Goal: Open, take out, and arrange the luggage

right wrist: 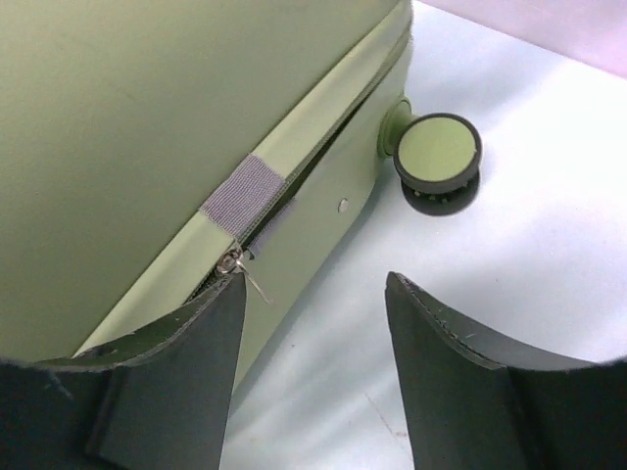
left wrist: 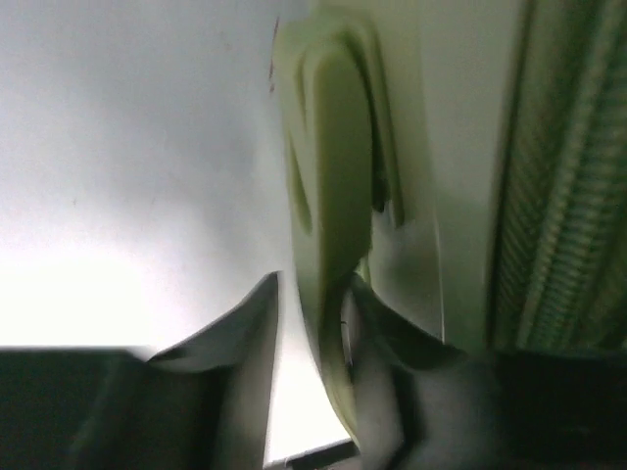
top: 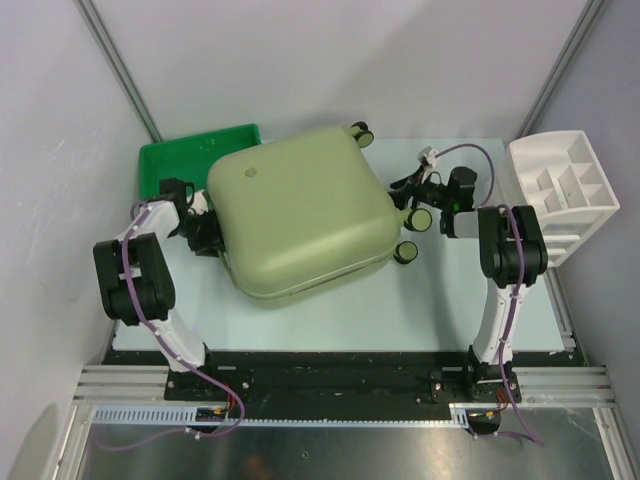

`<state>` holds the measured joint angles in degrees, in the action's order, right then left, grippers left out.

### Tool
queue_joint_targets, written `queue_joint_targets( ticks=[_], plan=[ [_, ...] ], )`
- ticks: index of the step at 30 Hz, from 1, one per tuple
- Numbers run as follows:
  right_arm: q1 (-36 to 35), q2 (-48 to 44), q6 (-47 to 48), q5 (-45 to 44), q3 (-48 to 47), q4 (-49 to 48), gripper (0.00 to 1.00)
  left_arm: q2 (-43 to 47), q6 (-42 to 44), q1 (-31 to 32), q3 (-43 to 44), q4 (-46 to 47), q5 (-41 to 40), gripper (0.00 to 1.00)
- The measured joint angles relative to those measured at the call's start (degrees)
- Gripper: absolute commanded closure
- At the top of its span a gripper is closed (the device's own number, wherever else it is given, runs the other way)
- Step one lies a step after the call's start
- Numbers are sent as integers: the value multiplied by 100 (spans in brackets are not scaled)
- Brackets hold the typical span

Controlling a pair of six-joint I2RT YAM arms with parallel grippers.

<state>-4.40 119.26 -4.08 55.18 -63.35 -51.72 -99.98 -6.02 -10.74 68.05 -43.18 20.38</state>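
Observation:
The luggage [top: 300, 210], a pale olive-green hard-shell case, lies flat in the middle of the table with its black wheels [top: 420, 218] to the right. My left gripper [top: 205, 232] is at its left edge. In the left wrist view the green side handle [left wrist: 333, 166] runs between the fingers of the left gripper [left wrist: 313, 284], against the right finger, with a bright gap on the left. My right gripper [right wrist: 315, 279] stands open over the table beside the case's zip seam. The metal zip pull [right wrist: 235, 264] sits at its left fingertip, not gripped.
A flat green tray [top: 190, 160] lies behind the case at the back left. A white compartmented organizer [top: 565, 190] stands at the right table edge. A grey fabric tab [right wrist: 245, 196] crosses the zip seam, and a wheel [right wrist: 438, 154] sticks out nearby.

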Motion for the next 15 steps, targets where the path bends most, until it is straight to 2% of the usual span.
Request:
queue_joint_targets(
  ticks=[1,2,4,5,11,15],
  plan=[
    [70,-66,-35,-7,-4,179,36,0,0,-11,0,66,59,45],
    [125,-142,-39,-9,-4,365,36,2,17,-46,-4,155,101,29],
    [260,-413,-28,-57,-11,990,36,61,90,-203,-37,302,170,16],
    [310,-573,-11,-94,-17,1322,35,131,105,-348,-66,387,234,2],
    [343,-1325,297,-610,-129,3342,36,1104,-17,-986,-223,835,916,0],
    [177,-1346,420,-1134,-162,4280,38,1895,-210,-1268,-337,1025,1574,1]
  ],
)
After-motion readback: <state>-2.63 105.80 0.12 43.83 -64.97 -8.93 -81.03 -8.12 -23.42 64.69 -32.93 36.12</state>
